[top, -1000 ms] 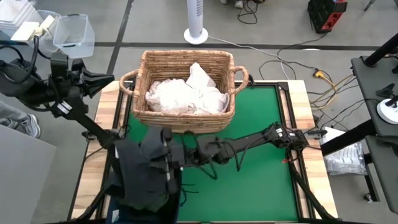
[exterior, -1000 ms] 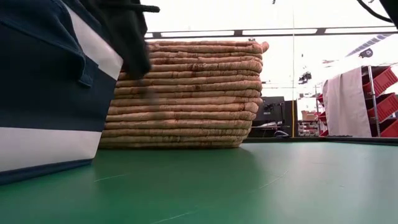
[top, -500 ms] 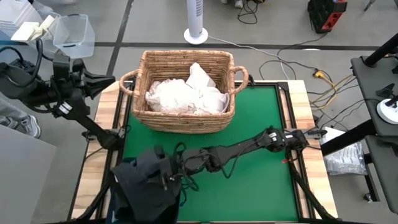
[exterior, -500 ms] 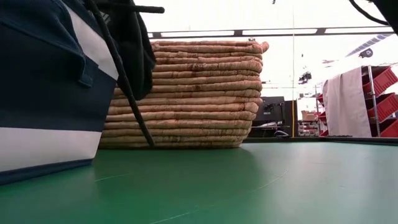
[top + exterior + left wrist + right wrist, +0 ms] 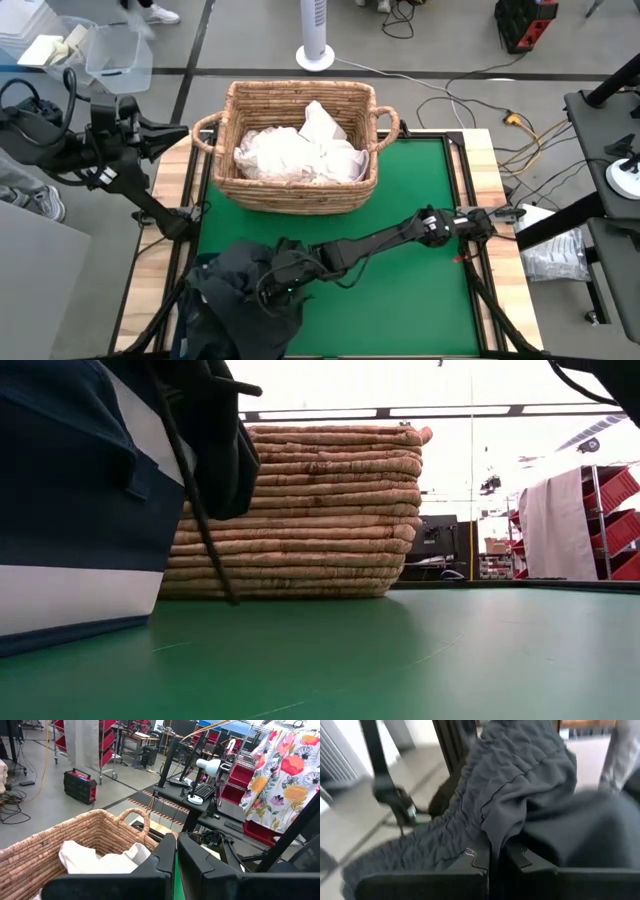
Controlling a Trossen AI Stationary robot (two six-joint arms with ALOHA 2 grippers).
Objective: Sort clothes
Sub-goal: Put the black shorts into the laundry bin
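Observation:
A dark grey garment (image 5: 235,300) lies heaped over the navy bin (image 5: 70,510) at the table's near left. One part of it (image 5: 222,450) hangs down the bin's outer side, with a thin cord (image 5: 200,520) dangling below. My right gripper (image 5: 272,290) reaches across the table and is shut on this garment (image 5: 520,795). White clothes (image 5: 300,150) lie in the wicker basket (image 5: 300,195) at the far middle. My left gripper (image 5: 180,128) is off the table's far left corner beside the basket's left handle, shut and empty (image 5: 176,847). My right gripper pinches a raised fold of the dark grey garment (image 5: 495,832) between its two fingers; I cannot tell how many layers. The arm comes from the table's right, slanting down. The garment rests bunched on the bin, one part draped over its side.
The wicker basket (image 5: 300,510) stands on the far half of the green mat (image 5: 410,200). The mat to the right of the bin shows bare green (image 5: 400,650). A white fan base (image 5: 316,55) and cables lie on the floor beyond the table.
My right gripper has gone toward the table's near edge and down, still shut on the dark garment. The garment has sunk and spread over the bin. In the low view its hanging part reaches lower, and a cord now dangles below it.

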